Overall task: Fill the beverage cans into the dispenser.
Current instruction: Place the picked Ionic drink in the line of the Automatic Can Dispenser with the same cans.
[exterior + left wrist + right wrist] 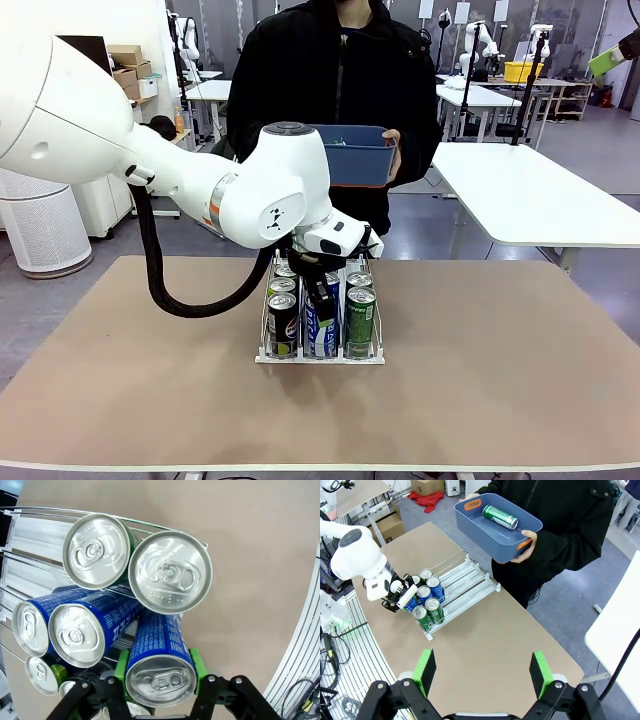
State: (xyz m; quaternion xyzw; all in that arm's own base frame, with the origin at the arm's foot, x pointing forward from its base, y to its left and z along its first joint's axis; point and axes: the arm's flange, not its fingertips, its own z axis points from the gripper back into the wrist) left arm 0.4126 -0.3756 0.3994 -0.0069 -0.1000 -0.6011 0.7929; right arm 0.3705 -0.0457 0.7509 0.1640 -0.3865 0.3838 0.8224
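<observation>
The white wire dispenser point(320, 357) stands mid-table with several cans in its lanes. In the front view my left gripper point(319, 296) hangs over the middle lane's front end. It is shut on a blue can point(159, 672), which sits between the green pads point(197, 660) and leans against the other blue cans point(80, 630). Two green cans point(170, 572) fill the neighbouring lane, and a black-and-yellow-green can point(42, 674) peeks out on the other side. High above the table, my right gripper point(482, 672) is open and holds nothing. One more green can point(500, 516) lies in the person's bin.
Across the table a person holds a blue plastic bin point(485, 540) with both hands. The far part of the dispenser's lanes point(475, 575) is bare. Brown tabletop point(500, 360) lies free on both sides of the rack.
</observation>
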